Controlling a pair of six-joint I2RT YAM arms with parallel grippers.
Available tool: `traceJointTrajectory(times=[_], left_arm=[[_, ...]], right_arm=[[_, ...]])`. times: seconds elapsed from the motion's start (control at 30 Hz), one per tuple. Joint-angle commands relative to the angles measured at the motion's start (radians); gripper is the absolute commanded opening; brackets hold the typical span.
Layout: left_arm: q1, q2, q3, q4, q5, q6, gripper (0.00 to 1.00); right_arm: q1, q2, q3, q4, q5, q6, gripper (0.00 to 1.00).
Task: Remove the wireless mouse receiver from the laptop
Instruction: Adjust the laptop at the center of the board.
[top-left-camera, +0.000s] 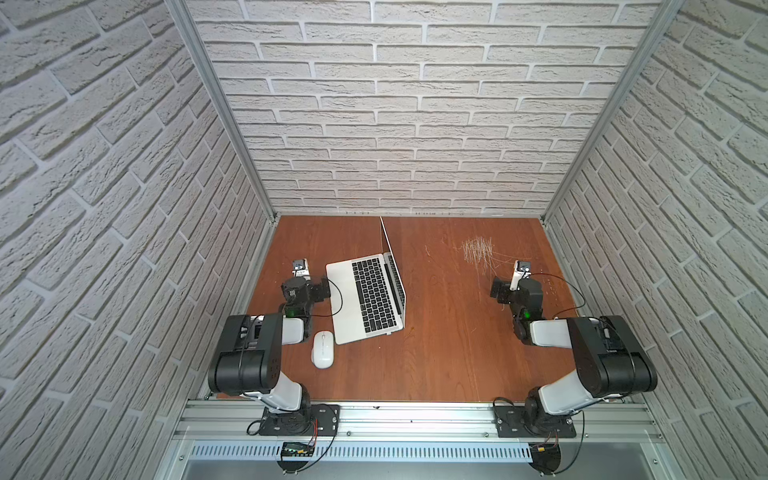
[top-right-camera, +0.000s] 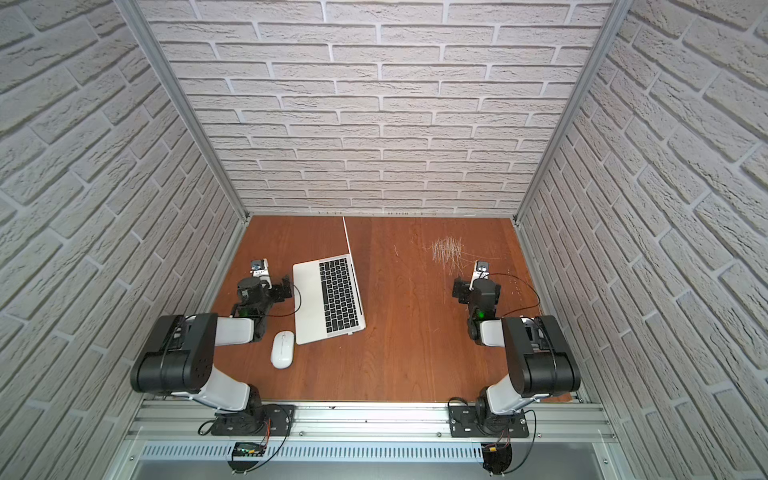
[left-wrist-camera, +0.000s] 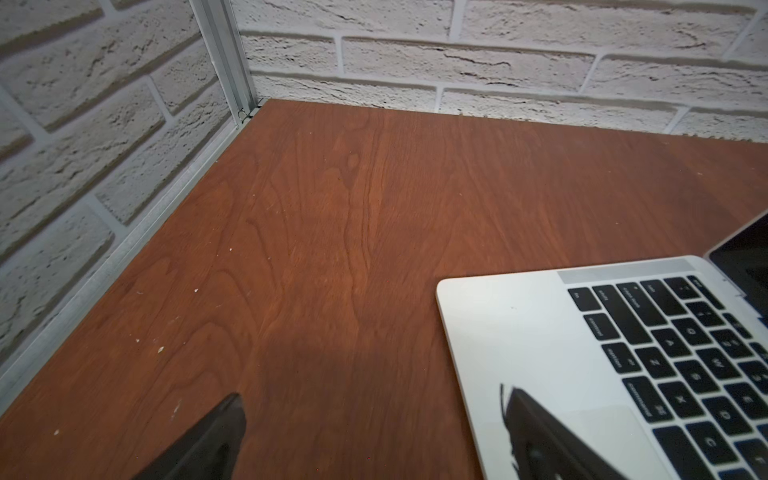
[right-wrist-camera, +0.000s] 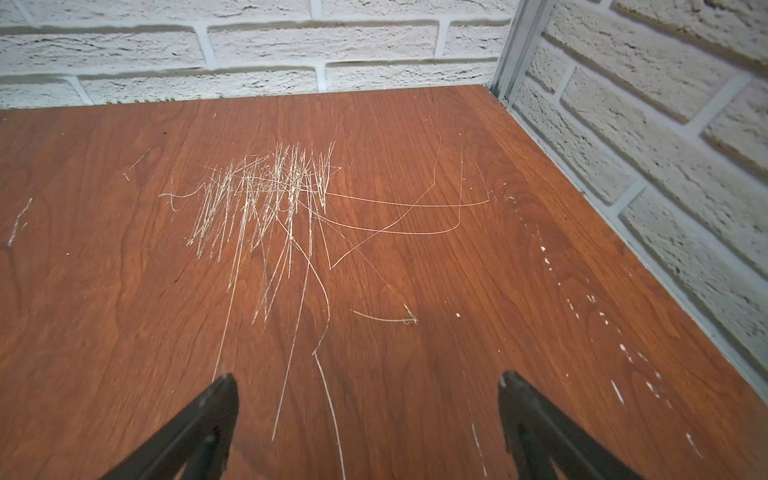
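The laptop (top-left-camera: 370, 297) sits open left of centre in both top views. It is turned so that its screen stands on edge toward the right of the frame and its trackpad faces left. A white mouse (top-left-camera: 323, 349) lies just below its lower left corner. I cannot pick out the receiver in any view, since the laptop's side edges are too small to read from here.

The left gripper (left-wrist-camera: 372, 405) hangs spread wide with nothing in it, just beside the laptop's left edge. In the left wrist view one finger (left-wrist-camera: 540, 432) shows in front of the palm rest. The right gripper (right-wrist-camera: 368, 380) is also spread wide and empty. It is well off at the right of the frame, just short of and to the right of a patch of pale scratches (right-wrist-camera: 266, 195) on the table (top-left-camera: 449, 332).

I think the main risk is the size of the plug. Wide jaws closing on so small a nub could slip off or pinch the laptop's edge instead. Nothing is holding the laptop down, so a sideways pull could drag it across the smooth table rather than free the plug. The upright screen and the mouse both lie close to the left arm's path and could be knocked.
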Motion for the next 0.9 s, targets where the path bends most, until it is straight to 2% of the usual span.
traceJointTrajectory(times=[0.0, 0.63, 0.7, 0.77, 0.83, 0.87], left_arm=[[0.003, 0.003, -0.007, 0.038, 0.011, 0.002, 0.98], [0.005, 0.003, -0.006, 0.038, 0.013, 0.001, 0.98], [-0.004, -0.009, 0.003, 0.020, -0.019, 0.000, 0.98], [-0.025, -0.066, 0.055, -0.078, -0.110, -0.004, 0.98], [-0.052, -0.143, 0.190, -0.398, -0.217, -0.028, 0.98], [-0.057, -0.167, 0.235, -0.476, -0.240, -0.051, 0.98]], right_arm=[[0.000, -0.013, 0.000, 0.029, -0.001, -0.001, 0.99], [0.000, -0.013, 0.000, 0.029, -0.001, -0.001, 0.99], [-0.002, -0.013, 0.001, 0.028, -0.002, -0.001, 0.99], [-0.001, -0.013, 0.001, 0.029, -0.003, -0.001, 0.99], [-0.001, -0.012, 0.002, 0.025, -0.003, -0.001, 0.99], [-0.005, -0.011, 0.005, 0.020, -0.010, 0.000, 0.99]])
